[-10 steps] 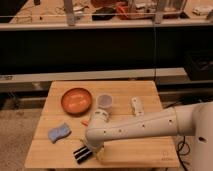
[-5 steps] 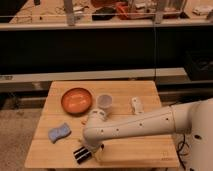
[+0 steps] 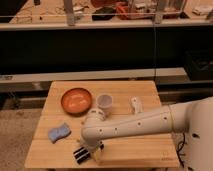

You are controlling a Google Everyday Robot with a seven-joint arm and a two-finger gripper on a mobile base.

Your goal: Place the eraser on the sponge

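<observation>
The eraser [image 3: 79, 154], a flat black block with white stripes, lies on the wooden table [image 3: 140, 150] near its front edge. My gripper [image 3: 91, 148] hangs right over the eraser's middle, open, at the tip of the white arm that reaches in from the right. How far the eraser sits between the fingers is hidden by the wrist. The light blue sponge [image 3: 59, 133] lies flat on the table a short way up and to the left of the eraser, with nothing on it.
An orange bowl [image 3: 76, 100] stands at the back left of the table. A white cup [image 3: 104, 102] is beside it, and a small white tool [image 3: 136, 104] lies at the back right. A dark shelf unit runs behind the table.
The arm has swung a little to the left over the eraser. Eraser and sponge have not moved.
</observation>
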